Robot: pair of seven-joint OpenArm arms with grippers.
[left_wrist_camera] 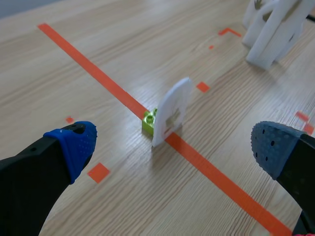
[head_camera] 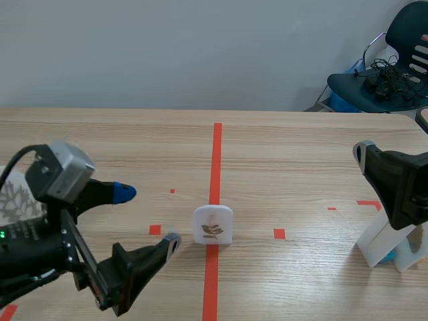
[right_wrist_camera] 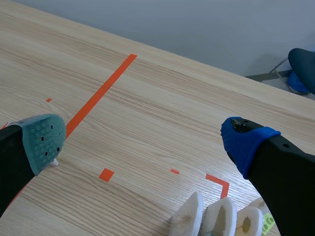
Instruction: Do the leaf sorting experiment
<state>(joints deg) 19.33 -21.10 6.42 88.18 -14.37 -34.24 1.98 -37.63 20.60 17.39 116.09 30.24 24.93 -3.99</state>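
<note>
Leaf card (head_camera: 212, 226) stands upright in a green block (left_wrist_camera: 149, 121) on the centre tape line (head_camera: 217, 154) (probably so fingers can pinch its edges); left gripper (head_camera: 148, 217) gapes just beside it; right gripper (right_wrist_camera: 143, 142), likewise spread and empty, waits by the rack of cards (right_wrist_camera: 216, 219).

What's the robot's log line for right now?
left gripper open near leaf card | card upright on tape | right gripper open by white cards

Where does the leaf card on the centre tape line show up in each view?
Scene view: card stands on the tape line, mid-table, face to the camera.
Left wrist view: card edge-on ahead of the left hand, on a green block.
Right wrist view: not clearly in it.
Shared landmark: the long tape line.
</note>
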